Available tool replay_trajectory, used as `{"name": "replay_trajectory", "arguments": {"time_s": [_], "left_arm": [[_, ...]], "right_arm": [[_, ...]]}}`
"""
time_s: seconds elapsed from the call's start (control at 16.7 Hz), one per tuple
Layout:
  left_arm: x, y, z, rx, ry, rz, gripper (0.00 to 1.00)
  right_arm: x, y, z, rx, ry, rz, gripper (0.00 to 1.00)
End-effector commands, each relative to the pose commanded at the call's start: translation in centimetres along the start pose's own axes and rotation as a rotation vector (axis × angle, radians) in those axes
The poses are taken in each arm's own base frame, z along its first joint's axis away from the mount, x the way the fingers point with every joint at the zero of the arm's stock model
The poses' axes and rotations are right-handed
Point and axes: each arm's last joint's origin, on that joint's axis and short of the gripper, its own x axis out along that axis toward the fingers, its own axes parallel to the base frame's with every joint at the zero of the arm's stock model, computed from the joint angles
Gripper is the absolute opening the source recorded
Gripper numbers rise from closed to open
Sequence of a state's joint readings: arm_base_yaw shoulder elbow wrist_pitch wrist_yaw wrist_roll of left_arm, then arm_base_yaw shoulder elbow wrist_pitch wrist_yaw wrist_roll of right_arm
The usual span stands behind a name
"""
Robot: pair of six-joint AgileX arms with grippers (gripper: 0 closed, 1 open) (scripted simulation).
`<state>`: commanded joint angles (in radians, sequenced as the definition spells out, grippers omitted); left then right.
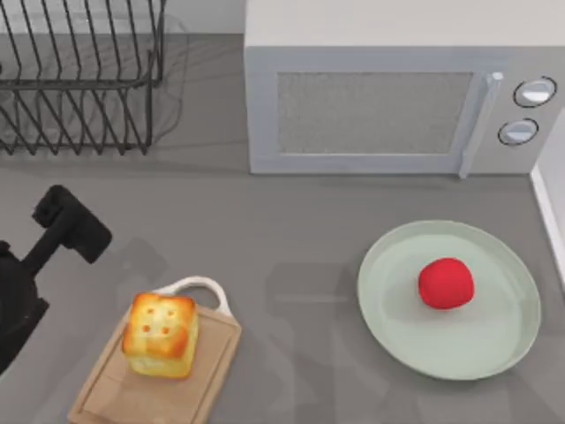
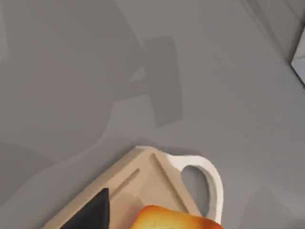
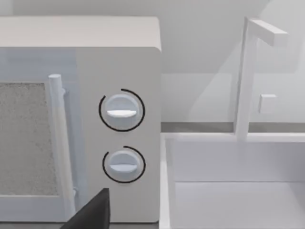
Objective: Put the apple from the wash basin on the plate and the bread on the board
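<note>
The apple (image 1: 446,283) lies on the plate (image 1: 397,327), a little toward the plate's far side, well inside the rim. The bread (image 1: 161,334) sits on the board (image 1: 110,397), near the end with the white loop handle (image 1: 201,287); the left wrist view shows its browned top (image 2: 176,220) just beside that handle. Judged from how things lie, both placements look done and nothing is left but to clear the arms away.

The left pincer (image 1: 64,212) hangs above the tabletop (image 1: 291,238) at the left, apart from the bread and holding nothing; whether its fingers are spread or pressed together I cannot tell. One dark fingertip (image 2: 97,212) shows over the board.

The right wrist view looks at the microwave (image 3: 119,71), its two dials, and the basin (image 3: 228,191) with its tap beside it; a dark fingertip (image 3: 95,212) shows, its state unclear.

Open tabletop runs between board and plate. The rack (image 1: 79,79) stands far left, the microwave behind the plate, the basin's edge close to the plate's right.
</note>
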<state>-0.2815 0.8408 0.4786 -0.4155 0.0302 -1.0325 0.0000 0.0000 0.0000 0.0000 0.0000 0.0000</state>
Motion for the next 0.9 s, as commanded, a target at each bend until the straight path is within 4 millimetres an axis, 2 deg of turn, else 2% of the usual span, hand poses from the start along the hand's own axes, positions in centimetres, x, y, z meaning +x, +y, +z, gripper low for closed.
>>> {"name": "replay_trajectory", "arguments": {"time_s": [0.18,0.42,0.66,0.9], "left_arm": [[-2.1,2.2,-0.2,0.325,-0.204,-0.138,1.0],[-3.2,5.0,-0.8,0.66,-0.531,-0.197,1.0],[-2.8,7.2,-1.3,0.834,-0.781,-0.156,1.0],[-2.4,7.8,-1.3,0.874,-0.848,-0.13,1.0]], "right_arm": [[0.0,0.0,0.0,0.0,0.0,0.0,1.0],[0.0,0.0,0.0,0.0,0.0,0.0,1.0],[0.0,0.0,0.0,0.0,0.0,0.0,1.0],[0.0,0.0,0.0,0.0,0.0,0.0,1.0]]}}
